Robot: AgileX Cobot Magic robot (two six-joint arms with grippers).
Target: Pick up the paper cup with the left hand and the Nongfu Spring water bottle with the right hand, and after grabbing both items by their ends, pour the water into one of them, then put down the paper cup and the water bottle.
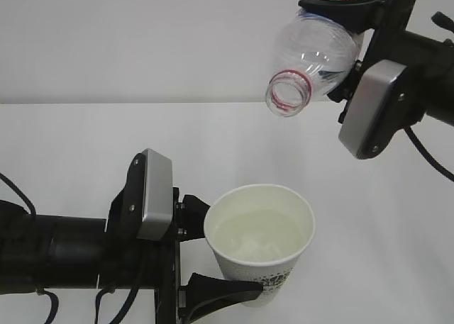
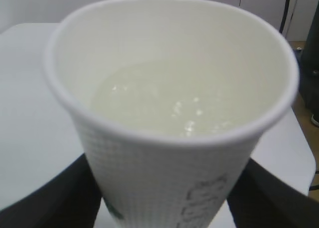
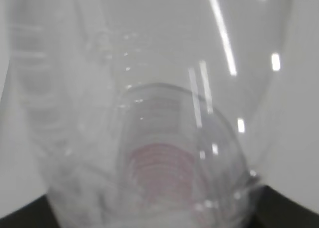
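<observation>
1. Table (image 1: 85, 140): white surface filling most of the exterior view, pale wall behind it across the top of the frame.
2. Left hand (image 1: 206, 249): black arm comes in from the lower left of the exterior view, grey plate (image 1: 152, 196) facing up. Jaws are clamped on the paper cup, one finger (image 1: 195, 209) behind it, the other (image 1: 220, 290) in front near the bottom edge. In the left wrist view the dark fingers sit at both lower corners, against the cup wall.
3. Right hand (image 1: 347, 44): black arm enters from the upper right of the exterior view, grey plate (image 1: 372, 111) angled toward the camera. It is gripping the Nongfu Spring water bottle around the body; one finger (image 1: 333, 6) runs over the top of it.
4. Nongfu Spring water bottle (image 1: 316, 51): upper right of centre, held in the air, tipped with its uncapped mouth and red neck ring (image 1: 287, 97) pointing down-left. Looks empty. Right wrist view (image 3: 159, 138) is blurred clear plastic with the reddish neck low in the frame.
5. Paper cup (image 1: 259, 257): lower centre, upright, below and left of the bottle mouth, well apart from it. Dark print on the lower side.
6. Water (image 1: 259, 235): clear, inside the cup, surface well below the rim. Same in the left wrist view (image 2: 159, 103).
</observation>
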